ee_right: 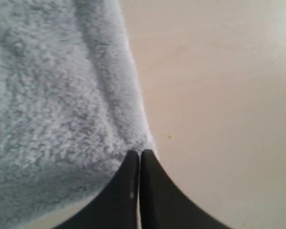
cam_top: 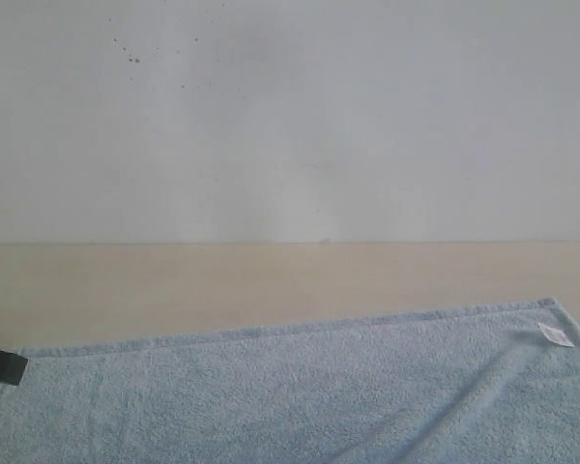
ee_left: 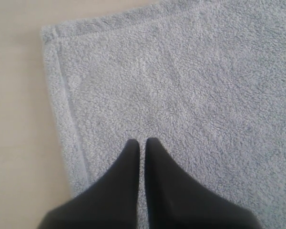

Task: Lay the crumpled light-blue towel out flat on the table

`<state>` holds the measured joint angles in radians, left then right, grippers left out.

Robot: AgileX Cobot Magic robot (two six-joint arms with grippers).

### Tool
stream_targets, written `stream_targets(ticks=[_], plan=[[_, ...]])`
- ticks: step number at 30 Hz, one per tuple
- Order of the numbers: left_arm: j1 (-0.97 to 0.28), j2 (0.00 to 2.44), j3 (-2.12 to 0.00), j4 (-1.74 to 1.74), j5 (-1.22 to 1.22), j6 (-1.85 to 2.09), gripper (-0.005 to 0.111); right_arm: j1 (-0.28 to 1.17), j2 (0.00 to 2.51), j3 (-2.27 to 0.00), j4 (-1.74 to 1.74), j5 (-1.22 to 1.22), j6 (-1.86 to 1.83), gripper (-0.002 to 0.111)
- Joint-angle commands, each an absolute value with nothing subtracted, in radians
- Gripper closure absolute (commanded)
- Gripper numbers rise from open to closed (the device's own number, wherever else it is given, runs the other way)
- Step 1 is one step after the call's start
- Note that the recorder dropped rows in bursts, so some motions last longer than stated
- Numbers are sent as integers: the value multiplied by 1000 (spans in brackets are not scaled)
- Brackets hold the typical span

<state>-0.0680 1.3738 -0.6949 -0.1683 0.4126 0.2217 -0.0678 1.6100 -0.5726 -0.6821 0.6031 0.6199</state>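
1. The towel (cam_top: 300, 396) lies spread over the near part of the table (cam_top: 222, 280) and fills the bottom of the exterior view. Its far hem runs nearly straight, and a shallow crease rises toward its far right corner.
2. A small white tag (cam_top: 555, 334) sits just inside that far right corner. Any print on it is too small to read.
3. Beyond the far hem, the pale beige table runs back to a white-grey wall (cam_top: 290, 116).
4. The left fingers (ee_left: 137, 145) are black, pressed together with nothing between them. They point down over the towel just inside a hemmed corner. They do not touch the cloth. In the exterior view only a dark tip shows at the left edge.
5. The right fingers (ee_right: 136, 160) are also closed together, their tips right at the towel's edge where cloth meets table. The cloth rises in a soft fold beside them. Whether a bit of it is pinched cannot be told.
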Motion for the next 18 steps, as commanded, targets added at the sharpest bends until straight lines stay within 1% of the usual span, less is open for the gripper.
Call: stream_targets(ticks=[1,3,6,16,18], plan=[[-71,1368,-699,-179,405,229,103,-71,1605,-570,-736,613,684,108],[-71,1368,-699,-179,405,229,103,-69,1589,-570,-724,554,680,108],[-71,1368,-699,-187,399,229,103,-69,1542,-570,-643,475,574,108],[-71,1368,-699,-187,395,229,103,-69,1560,-570,-402,360,306,108],[-71,1368,-699,-187,395,229,103,-69,1560,-570,-397,351,299,108]])
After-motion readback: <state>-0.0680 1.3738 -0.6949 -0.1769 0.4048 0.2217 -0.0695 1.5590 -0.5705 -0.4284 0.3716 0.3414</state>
